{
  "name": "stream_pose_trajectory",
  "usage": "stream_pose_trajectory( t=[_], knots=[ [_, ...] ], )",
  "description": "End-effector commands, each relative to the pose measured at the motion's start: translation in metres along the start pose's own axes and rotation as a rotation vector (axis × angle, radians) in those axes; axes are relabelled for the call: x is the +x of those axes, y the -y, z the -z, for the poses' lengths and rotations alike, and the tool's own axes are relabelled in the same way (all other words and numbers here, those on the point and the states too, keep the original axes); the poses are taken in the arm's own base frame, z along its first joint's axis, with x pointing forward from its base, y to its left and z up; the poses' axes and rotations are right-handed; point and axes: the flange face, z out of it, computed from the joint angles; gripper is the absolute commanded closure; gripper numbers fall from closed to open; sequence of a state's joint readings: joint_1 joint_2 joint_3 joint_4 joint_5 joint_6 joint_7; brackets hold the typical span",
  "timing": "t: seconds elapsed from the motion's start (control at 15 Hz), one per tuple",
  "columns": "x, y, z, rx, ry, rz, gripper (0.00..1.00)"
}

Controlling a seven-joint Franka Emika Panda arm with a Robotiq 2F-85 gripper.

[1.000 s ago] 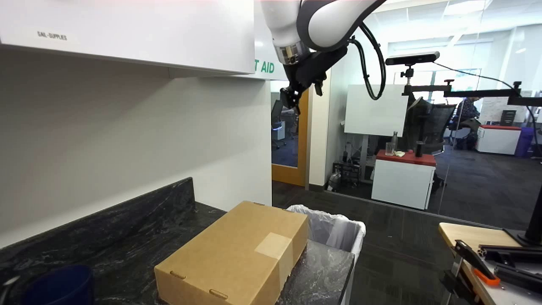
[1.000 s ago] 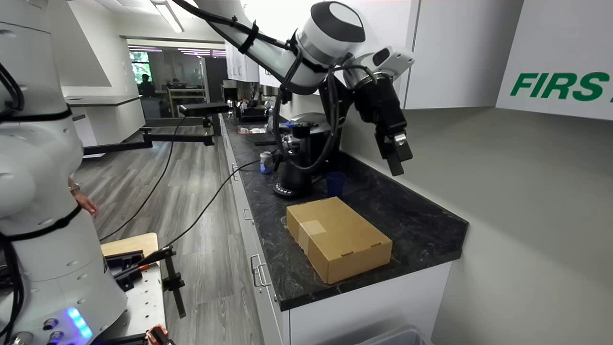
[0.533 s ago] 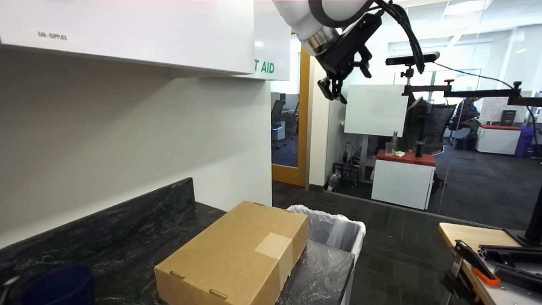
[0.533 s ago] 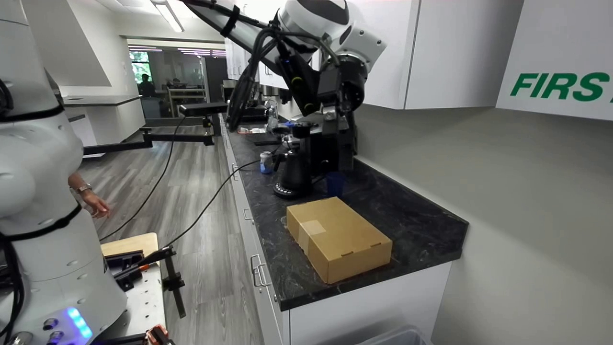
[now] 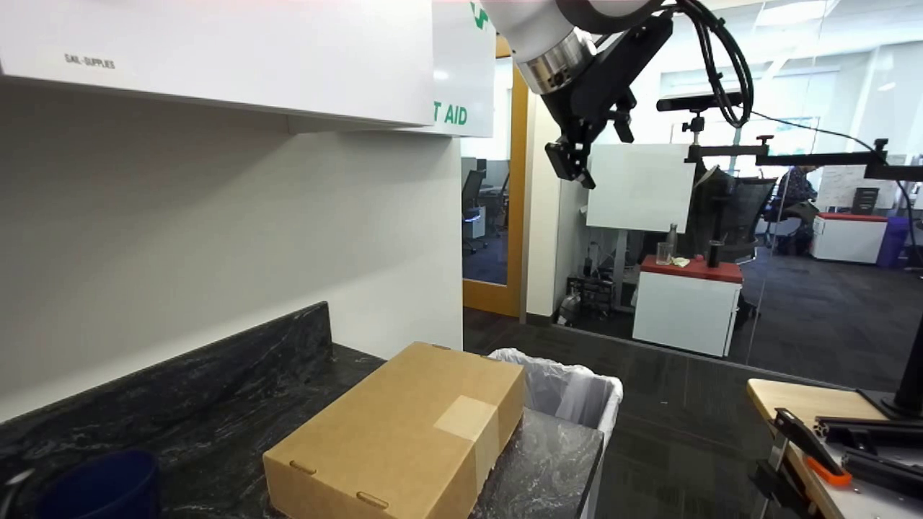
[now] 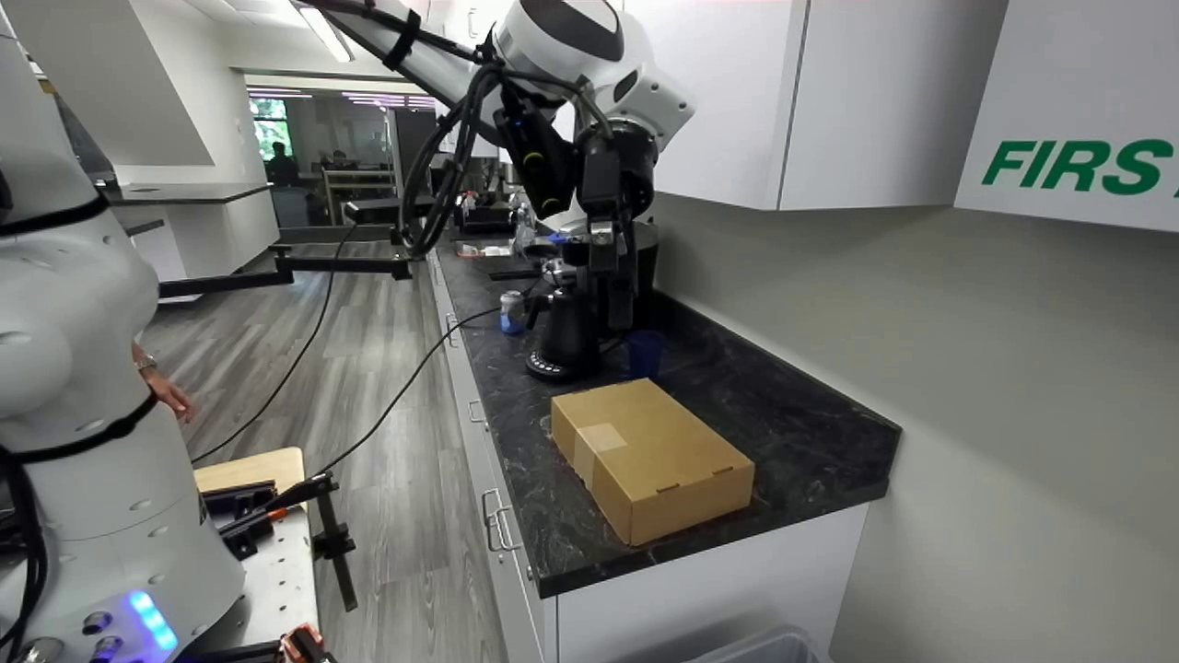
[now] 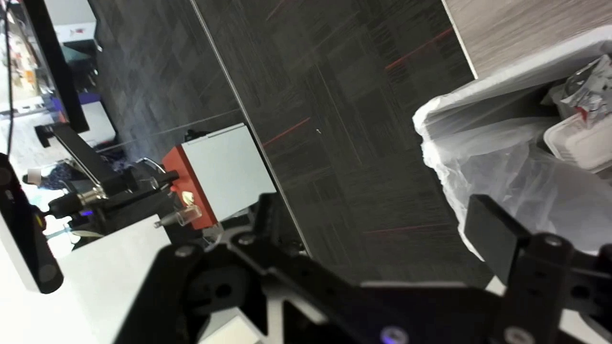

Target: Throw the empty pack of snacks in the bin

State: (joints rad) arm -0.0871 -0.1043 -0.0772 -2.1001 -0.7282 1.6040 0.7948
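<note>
My gripper (image 7: pixel 373 210) is open and empty in the wrist view, its two fingers wide apart. It also shows high in the air in both exterior views (image 5: pixel 604 160) (image 6: pixel 612 295). The grey bin (image 5: pixel 609 404) with its translucent liner stands on the floor past the counter end. The bin's liner rim (image 7: pixel 432 157) fills the right of the wrist view, beside and beyond one finger. Only a corner of the bin (image 6: pixel 783 642) shows in an exterior view. The yellow snack pack does not show in any view. A crumpled silvery wrapper (image 7: pixel 593 93) and a white tray (image 7: pixel 576 143) lie in the bin.
A brown cardboard box (image 5: pixel 404 432) sits on the dark counter (image 5: pixel 238 418). A blue cup (image 5: pixel 101 486), a black kettle (image 6: pixel 566 336) and a can (image 6: pixel 512 311) stand farther along. White wall cabinets (image 6: pixel 884 101) hang above. A person's hand (image 6: pixel 168 391) shows behind the arm's base.
The arm has swung away from the wall, and the gripper has turned. Over the last half second it shifted a little more and dipped slightly. The box and bin have not moved.
</note>
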Motion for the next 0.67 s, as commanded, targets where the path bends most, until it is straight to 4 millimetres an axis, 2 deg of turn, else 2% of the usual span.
stream_pose_trajectory(
  t=[0.0, 0.33, 0.4, 0.6],
  knots=[
    [-0.012, 0.0, 0.006, 0.078, -0.052, 0.074, 0.0],
    [-0.015, 0.001, 0.004, 0.122, -0.024, 0.086, 0.0],
    [-0.005, 0.011, 0.005, 0.08, -0.022, 0.073, 0.0],
    [-0.006, 0.01, 0.006, 0.089, -0.016, 0.073, 0.0]
  ],
)
